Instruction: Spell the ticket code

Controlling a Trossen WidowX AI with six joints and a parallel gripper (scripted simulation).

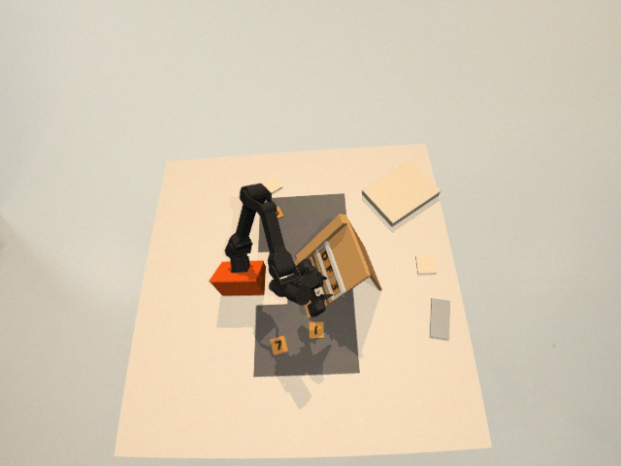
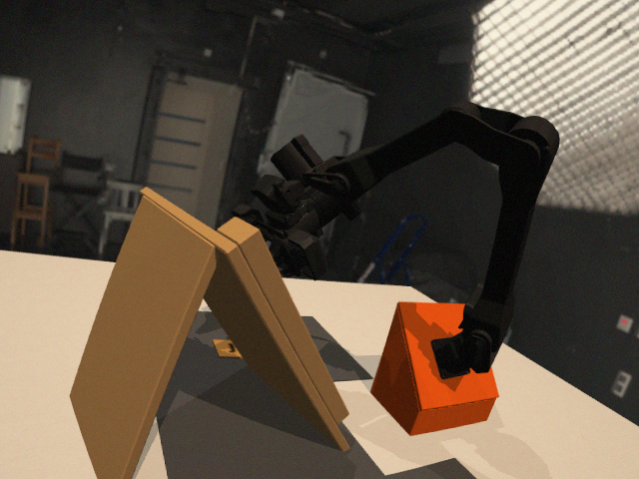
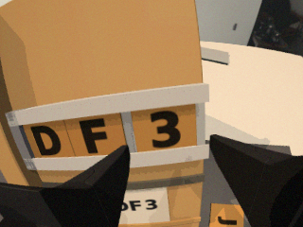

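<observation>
The wooden board [image 1: 357, 260] [image 2: 149, 288] [image 3: 109, 57] leans like a tent. Its pale rail [image 3: 161, 95] holds tiles D [image 3: 45, 139] and F [image 3: 95, 136] side by side at the left. Tile 3 [image 3: 166, 130] sits in the rail near its right end, with a narrow gap between it and F. The ticket [image 3: 147, 205] below reads DF3, its left part hidden by a finger. My gripper [image 3: 169, 146] is open in front of the rail, one fingertip near the gap and the other right of the rail's end. Nothing is held.
Loose tiles 7 [image 1: 278, 345] and one like J [image 1: 316, 329] [image 2: 227, 348] lie on the dark mat [image 1: 265, 366]. Another tile [image 1: 278, 213] lies behind the arm. A large pale block [image 1: 401, 190], a small pale square [image 1: 425, 264] and a grey slab [image 1: 440, 318] are on the right.
</observation>
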